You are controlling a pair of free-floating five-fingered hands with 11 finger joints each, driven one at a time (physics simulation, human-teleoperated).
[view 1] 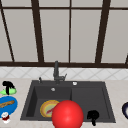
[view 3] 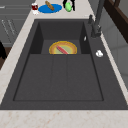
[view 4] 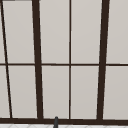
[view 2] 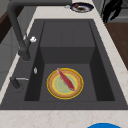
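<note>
Window panes [view 4: 53, 32] with dark bars fill the wall behind the sink, and below them a band of pale tiles meets the light stone counter [view 1: 117, 92]. The dark sink [view 3: 60, 82] is the biggest thing on the counter; it has a deep basin on the left and a flat ribbed draining part on the right, and the dark faucet [view 1: 56, 72] stands at its back edge with a small lever beside it. A big red ball [view 1: 67, 114] shows low in the front view, in front of the sink's near edge, and it covers a part of the basin. In the basin lies a round plate [view 2: 65, 83], orange at the rim with a yellow ring and green in the middle, and a red, long thing [view 2: 65, 79] lies slanted across it. On the counter to the left of the sink there is a blue plate [view 1: 8, 106] with a brown, bread-like stick on it, and near to it stands a small red and white cup [view 1: 5, 117]. Behind the blue plate lies a green round thing [view 1: 8, 91], and the left hand [view 1: 8, 85] is on top of it, the fingers bent down over it; I cannot tell if they really pinch it. The right hand [view 1: 93, 116] hangs in front of the counter, curled, with nothing in it. A dark plate [view 2: 81, 7] lies on the counter at the right of the sink.
</note>
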